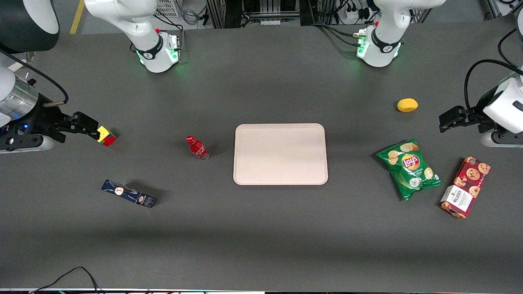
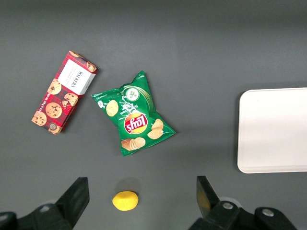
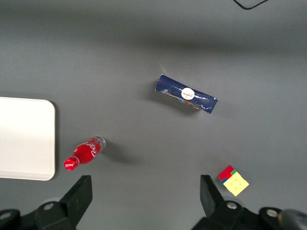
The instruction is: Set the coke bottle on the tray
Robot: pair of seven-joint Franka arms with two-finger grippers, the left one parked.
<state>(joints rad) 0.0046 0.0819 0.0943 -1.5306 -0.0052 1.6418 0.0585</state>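
The coke bottle (image 1: 197, 148), small and red with a red cap, lies on its side on the dark table, beside the tray (image 1: 280, 154) on the side toward the working arm's end. The tray is flat, pale pinkish-beige and bare. My right gripper (image 1: 90, 126) hovers over the working arm's end of the table, well away from the bottle, with a coloured cube below its tips. In the right wrist view the gripper (image 3: 144, 196) is open with only bare table between its fingers (image 3: 79, 191). That view also holds the bottle (image 3: 85, 153) and one end of the tray (image 3: 24, 139).
A coloured puzzle cube (image 1: 106, 136) lies under the gripper. A dark blue box (image 1: 128, 193) lies nearer the front camera than the bottle. Toward the parked arm's end lie a green chips bag (image 1: 410, 168), a red cookie box (image 1: 465, 187) and a yellow lemon (image 1: 407, 105).
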